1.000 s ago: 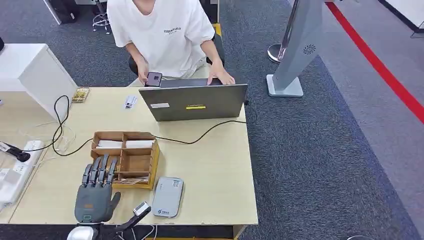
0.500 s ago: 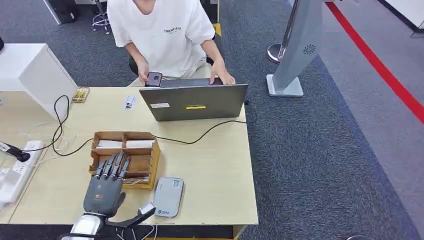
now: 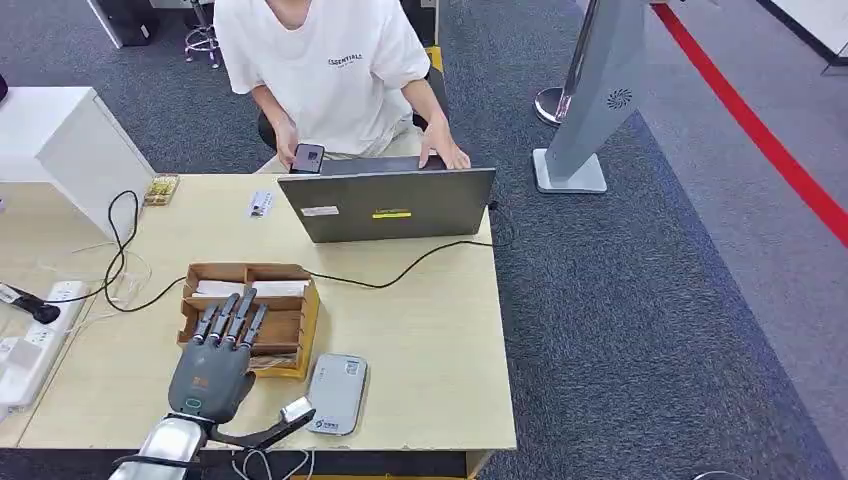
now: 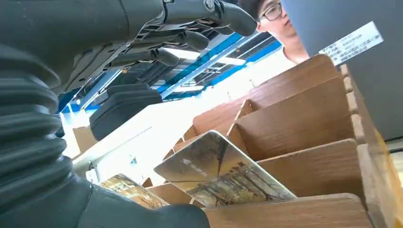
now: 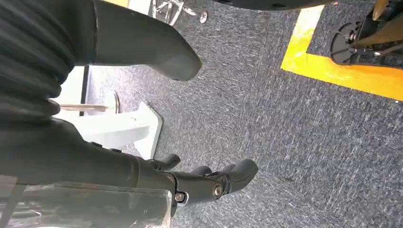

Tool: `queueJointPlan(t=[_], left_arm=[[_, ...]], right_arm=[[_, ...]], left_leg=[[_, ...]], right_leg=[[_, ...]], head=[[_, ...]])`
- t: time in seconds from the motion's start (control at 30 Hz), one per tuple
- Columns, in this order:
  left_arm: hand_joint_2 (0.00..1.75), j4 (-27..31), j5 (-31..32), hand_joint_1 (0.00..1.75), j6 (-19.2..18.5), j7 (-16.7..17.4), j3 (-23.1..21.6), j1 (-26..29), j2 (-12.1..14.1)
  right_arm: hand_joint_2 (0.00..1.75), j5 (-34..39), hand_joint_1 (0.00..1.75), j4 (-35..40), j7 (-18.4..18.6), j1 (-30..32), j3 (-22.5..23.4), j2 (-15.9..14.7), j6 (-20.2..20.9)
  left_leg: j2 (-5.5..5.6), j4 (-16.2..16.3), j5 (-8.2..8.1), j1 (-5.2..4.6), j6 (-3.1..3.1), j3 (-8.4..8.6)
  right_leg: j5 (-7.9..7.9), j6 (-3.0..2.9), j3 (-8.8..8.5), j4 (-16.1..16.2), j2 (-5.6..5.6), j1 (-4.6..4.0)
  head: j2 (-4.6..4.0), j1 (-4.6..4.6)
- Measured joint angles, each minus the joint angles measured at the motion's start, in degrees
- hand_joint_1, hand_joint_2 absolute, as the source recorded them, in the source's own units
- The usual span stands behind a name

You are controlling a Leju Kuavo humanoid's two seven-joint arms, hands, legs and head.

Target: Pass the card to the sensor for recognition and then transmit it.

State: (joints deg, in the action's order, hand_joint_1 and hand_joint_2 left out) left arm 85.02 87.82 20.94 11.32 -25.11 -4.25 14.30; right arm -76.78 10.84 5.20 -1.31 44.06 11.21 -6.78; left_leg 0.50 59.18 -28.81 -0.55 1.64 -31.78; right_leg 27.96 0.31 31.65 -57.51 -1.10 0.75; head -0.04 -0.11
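Lower left of the head view: left hand [image 3: 212,368] over the near end of the wooden box [image 3: 293,322], fingers spread and straight, holding nothing. A card [image 4: 221,171] leans tilted in a box slot just under the fingers. Card reader [image 3: 336,393] on the table [image 3: 430,350] just right. Right hand [image 5: 190,183] above carpet, open, empty.

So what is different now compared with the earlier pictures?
The left hand has moved forward and to the right over the table's near edge, so its fingers now reach over the wooden box. It holds nothing. The box, the card in it, the reader and the laptop stayed put.
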Motion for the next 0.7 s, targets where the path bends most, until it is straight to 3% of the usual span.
queueJointPlan(t=[0.23,0.47,0.7], left_arm=[[1.75,1.0,0.0,0.00,0.0,0.2,-0.6,0.1,0.5],[1.75,2.0,-0.1,0.00,-5.6,0.7,-0.7,0.5,1.0],[1.75,2.5,-0.2,0.00,-6.1,0.7,-0.7,0.8,1.2]], right_arm=[[1.75,0.0,0.00,0.0,0.0,0.0,0.0,0.0,0.0],[1.75,0.3,0.00,0.0,-0.3,0.0,0.2,0.0,-1.0],[1.75,0.3,0.00,0.0,-0.3,0.0,0.2,0.0,-1.2]], left_leg=[[0.00,0.0,0.00,-0.01,0.00,0.00],[0.00,0.0,0.00,0.00,0.00,0.00],[0.00,0.0,0.00,0.00,0.00,0.00]], right_leg=[[0.00,0.00,0.00,0.0,0.00,0.00],[0.00,0.00,0.00,0.0,0.00,0.00],[0.00,0.00,0.00,0.0,0.00,0.00]], head=[[0.00,0.00],[0.00,0.00],[0.00,0.00]])
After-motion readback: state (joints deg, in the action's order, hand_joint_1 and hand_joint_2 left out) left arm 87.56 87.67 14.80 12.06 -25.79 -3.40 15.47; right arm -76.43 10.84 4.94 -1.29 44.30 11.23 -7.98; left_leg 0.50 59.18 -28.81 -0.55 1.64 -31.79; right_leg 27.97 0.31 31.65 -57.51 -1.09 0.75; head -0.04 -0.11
